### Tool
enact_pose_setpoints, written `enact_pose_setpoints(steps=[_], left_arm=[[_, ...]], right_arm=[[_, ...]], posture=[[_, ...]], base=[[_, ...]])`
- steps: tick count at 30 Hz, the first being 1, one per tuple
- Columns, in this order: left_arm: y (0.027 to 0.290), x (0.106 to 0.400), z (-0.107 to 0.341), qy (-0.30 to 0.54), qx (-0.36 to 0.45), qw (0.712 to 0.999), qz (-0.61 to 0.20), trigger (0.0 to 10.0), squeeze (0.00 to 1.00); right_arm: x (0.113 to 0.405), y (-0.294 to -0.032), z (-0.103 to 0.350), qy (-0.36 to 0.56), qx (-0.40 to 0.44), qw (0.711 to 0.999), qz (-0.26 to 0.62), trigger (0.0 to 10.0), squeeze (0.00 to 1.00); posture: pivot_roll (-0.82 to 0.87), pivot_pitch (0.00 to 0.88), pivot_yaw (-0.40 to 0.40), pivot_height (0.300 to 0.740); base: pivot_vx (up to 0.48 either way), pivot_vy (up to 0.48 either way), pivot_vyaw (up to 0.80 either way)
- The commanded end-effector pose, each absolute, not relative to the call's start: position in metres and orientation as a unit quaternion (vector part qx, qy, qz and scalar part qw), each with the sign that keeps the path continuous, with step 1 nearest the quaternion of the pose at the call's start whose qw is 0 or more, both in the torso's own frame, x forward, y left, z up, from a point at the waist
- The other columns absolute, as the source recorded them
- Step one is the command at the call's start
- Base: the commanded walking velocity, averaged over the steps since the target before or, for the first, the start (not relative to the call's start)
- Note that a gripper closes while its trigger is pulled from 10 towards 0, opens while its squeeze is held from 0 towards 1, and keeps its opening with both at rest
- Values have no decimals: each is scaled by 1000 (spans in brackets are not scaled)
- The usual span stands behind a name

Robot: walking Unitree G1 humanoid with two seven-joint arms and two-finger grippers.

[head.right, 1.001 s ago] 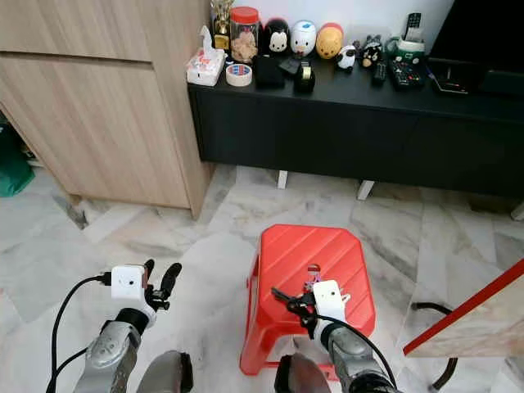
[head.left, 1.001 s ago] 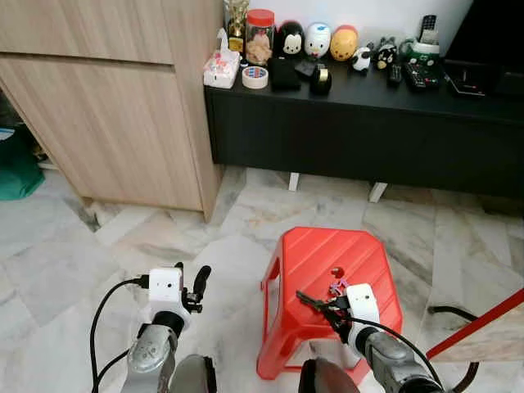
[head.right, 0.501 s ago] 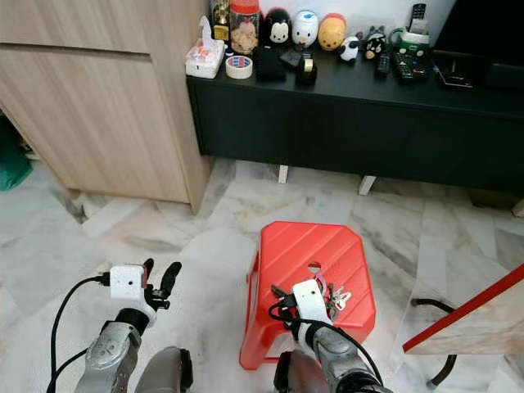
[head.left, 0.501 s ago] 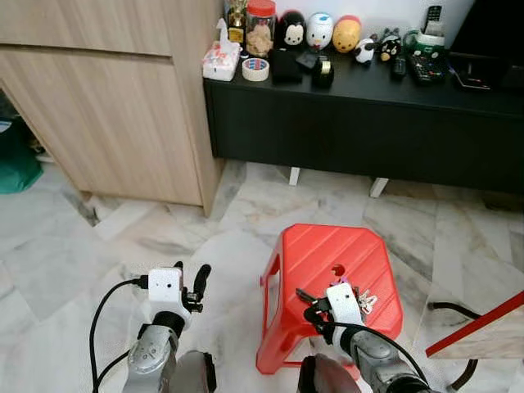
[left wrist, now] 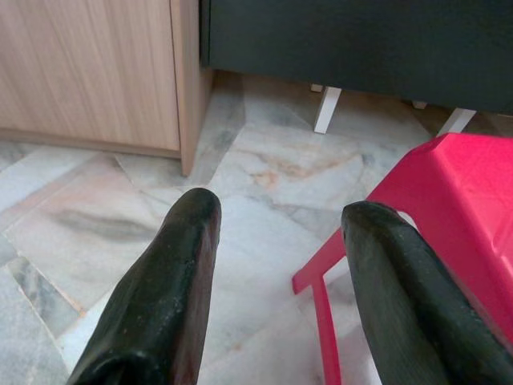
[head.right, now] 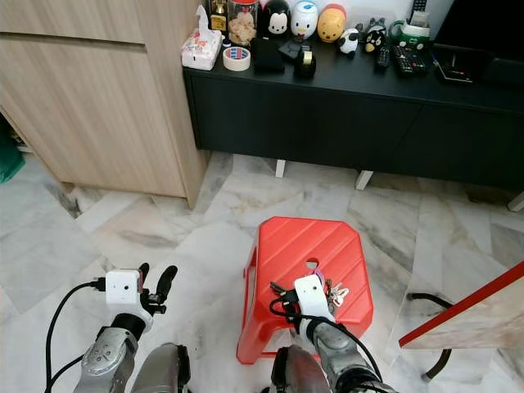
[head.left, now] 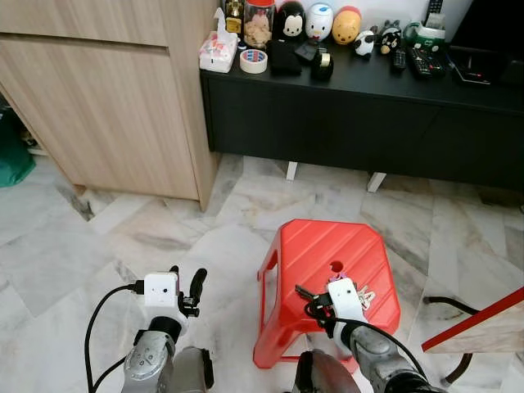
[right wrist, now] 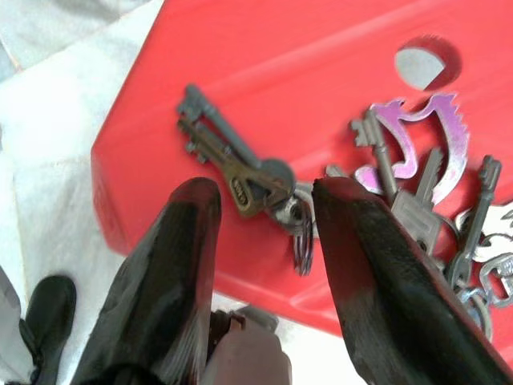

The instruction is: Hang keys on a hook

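Bare marble floor (head.left: pixel 164 237) left of red stool (head.left: pixel 315 254) — wooden cabinet (head.left: pixel 106 106) beyond.

we're in a home, a living room by the look of it: marble floor (head.left: pixel 98 246), a wooden cabinet (head.left: pixel 106 98), a low black console (head.left: pixel 368 106) lined with toy figures (head.left: pixel 319 20), remotes (head.left: pixel 409 61) and a tissue box (head.left: pixel 217 53), plus a red plastic stool (head.left: pixel 327 262).

keys (right wrist: pixel 337 200) lie on the stool (head.left: pixel 315 254), before the cabinet (head.left: pixel 368 115).
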State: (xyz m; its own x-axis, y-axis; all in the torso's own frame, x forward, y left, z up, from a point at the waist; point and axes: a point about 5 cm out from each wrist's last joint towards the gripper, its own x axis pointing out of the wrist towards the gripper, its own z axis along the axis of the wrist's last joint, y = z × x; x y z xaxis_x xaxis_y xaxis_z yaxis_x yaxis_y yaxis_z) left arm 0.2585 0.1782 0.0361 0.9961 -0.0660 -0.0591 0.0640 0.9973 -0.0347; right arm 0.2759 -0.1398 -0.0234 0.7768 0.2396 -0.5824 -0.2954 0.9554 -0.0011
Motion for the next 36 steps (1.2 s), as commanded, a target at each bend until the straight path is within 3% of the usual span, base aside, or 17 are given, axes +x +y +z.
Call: enact_pose_setpoints(steps=[1, 23, 24, 25, 26, 27, 28, 29, 31, 32, 36], left_arm=[[177, 255, 32, 43, -15, 998, -33, 10000, 0], [180, 254, 30, 49, -11, 998, -33, 10000, 0], [180, 254, 31, 48, -10, 998, -33, 10000, 0], [180, 254, 31, 48, -10, 998, -33, 10000, 0], [180, 255, 31, 47, -10, 998, -33, 10000, 0], [180, 255, 31, 47, -10, 998, -33, 10000, 0], [180, 255, 31, 47, -10, 998, -33, 10000, 0], [180, 255, 31, 47, -10, 998, -34, 10000, 0], [180, 255, 31, 47, -10, 998, -34, 10000, 0], [180, 255, 31, 48, -10, 998, -35, 10000, 0], [179, 255, 30, 49, -10, 998, -35, 10000, 0]], right_arm=[[275, -144, -24, 303, -38, 943, 131, 10000, 0], [268, -149, -31, 331, -61, 933, 129, 10000, 0], [268, -150, -31, 331, -62, 933, 129, 5804, 0], [268, -150, -31, 331, -61, 933, 129, 5804, 0], [268, -150, -31, 332, -61, 933, 126, 2039, 0], [268, -150, -31, 332, -61, 933, 125, 2039, 0], [268, -151, -32, 333, -62, 933, 124, 0, 0], [268, -151, -32, 334, -63, 932, 123, 3725, 0], [268, -151, -32, 334, -63, 932, 123, 3725, 0], [268, -151, -32, 335, -65, 932, 121, 10000, 0], [268, -152, -32, 338, -66, 932, 117, 10000, 0]], posture=[[103, 176, -123, 633], [108, 171, -119, 633], [108, 171, -119, 633], [108, 171, -119, 633], [107, 168, -119, 633], [106, 169, -118, 633], [106, 169, -118, 633], [106, 169, -118, 633], [106, 169, -118, 633], [106, 169, -118, 633], [106, 169, -118, 633]], base=[[0, 0, 0], [0, 0, 0], [0, 0, 0], [0, 0, 0], [0, 0, 0], [0, 0, 0], [0, 0, 0], [0, 0, 0], [0, 0, 0], [0, 0, 0], [0, 0, 0]])
